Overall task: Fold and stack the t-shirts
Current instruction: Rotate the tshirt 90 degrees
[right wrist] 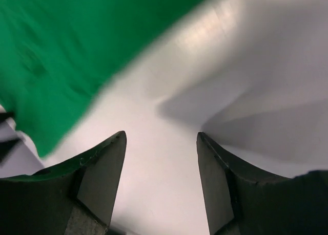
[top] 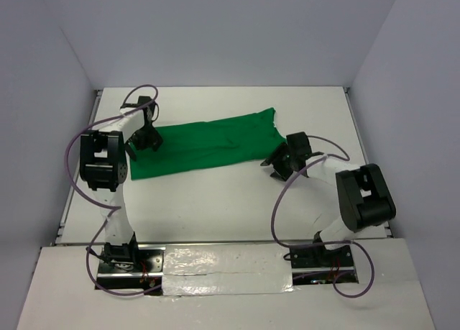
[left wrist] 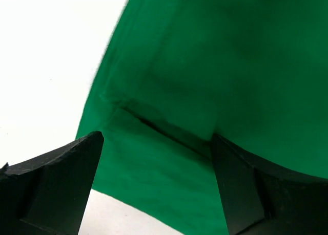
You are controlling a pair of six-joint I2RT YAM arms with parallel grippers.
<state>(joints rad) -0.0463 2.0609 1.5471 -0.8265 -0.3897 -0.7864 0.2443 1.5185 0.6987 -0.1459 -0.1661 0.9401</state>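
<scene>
Looking at the top view, the t-shirt (top: 208,147) is laid out flat as a long strip across the far half of the counter (top: 215,208). Its long axis runs left to right, with the right end tipped a bit farther back. The left tool (top: 147,139) sits right over the shirt's left end, jaws spread wide and nothing pinched. Its wrist view shows green cloth and a hem or fold line (can't tell which) between the fingers. The right tool (top: 275,165) is released too, just off the shirt's near right corner. There's only bare counter between its fingers, and the cloth lies to its left and farther back. So I'd say the left arm is lined up for a grab, while the right needs to slide onto the cloth edge first.
</scene>
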